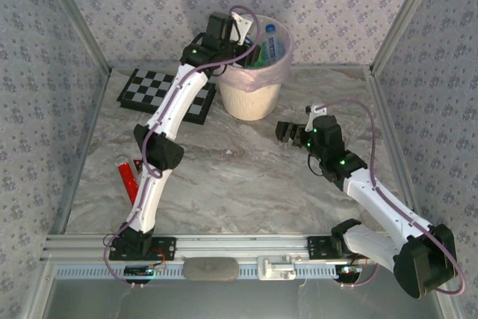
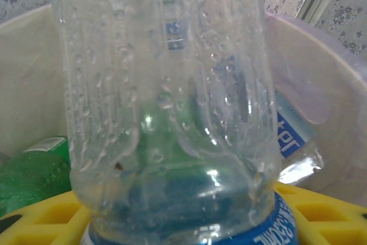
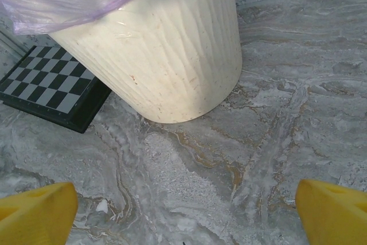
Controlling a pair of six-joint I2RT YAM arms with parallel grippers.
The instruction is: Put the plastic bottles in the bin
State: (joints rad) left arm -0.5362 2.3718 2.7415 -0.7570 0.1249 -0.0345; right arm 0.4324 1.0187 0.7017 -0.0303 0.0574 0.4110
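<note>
Bottle (image 2: pixel 172 113) pinched in my left gripper (image 1: pixel 240 29) above the bin (image 1: pixel 250 98). My right gripper (image 3: pixel 183 213), beside the bin, is spread.

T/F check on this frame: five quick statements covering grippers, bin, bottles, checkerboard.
1. The left gripper holds a clear bottle over the bin. True.
2. The right gripper is shut on a bottle. False: its fingers are wide apart with nothing between them, above the table.
3. The bin lies tipped on its side. False: it stands upright.
4. Bottles already lie in the bin. True: a green bottle and a blue-labelled one are inside.
5. The checkerboard lies on the right arm's side of the bin. False: it is on the left arm's side.
</note>
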